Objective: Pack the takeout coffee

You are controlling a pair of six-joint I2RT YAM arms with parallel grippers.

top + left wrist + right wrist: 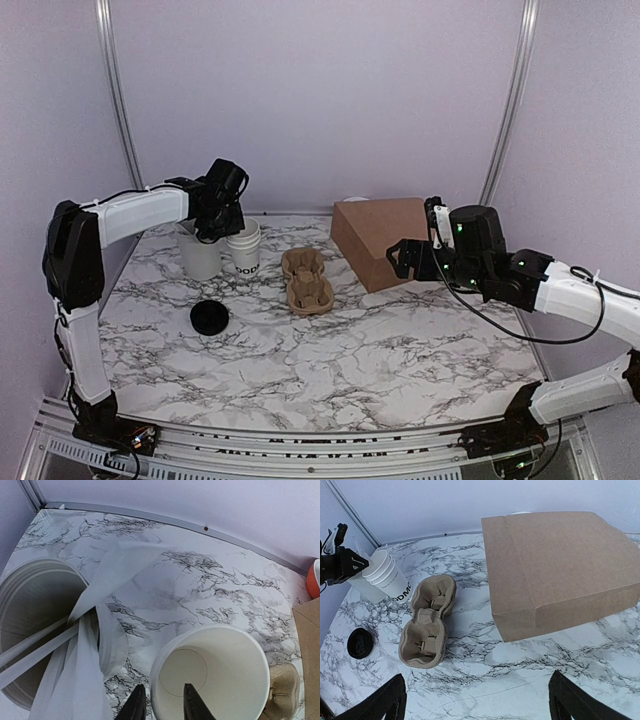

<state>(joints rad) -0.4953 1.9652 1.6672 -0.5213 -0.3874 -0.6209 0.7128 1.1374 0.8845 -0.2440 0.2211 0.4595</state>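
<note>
The takeout coffee cup [243, 250] stands upright at the back left, white with dark lettering and no lid on it. I see down into its empty inside in the left wrist view [210, 675]. Its black lid [209, 318] lies flat on the table, also in the right wrist view [360, 643]. My left gripper [218, 232] hovers over the cup's near rim. Its fingers [136, 702] are slightly apart, one outside the wall and one inside, not pressing it. My right gripper [405, 258] is wide open and empty over bare table [475, 705].
A taller white tumbler [199, 255] with white cutlery [55, 645] stands just left of the cup. The brown pulp carrier [306, 279] lies mid-table. A brown paper bag [385, 240] lies at the back right. An orange object [314, 577] sits behind the bag.
</note>
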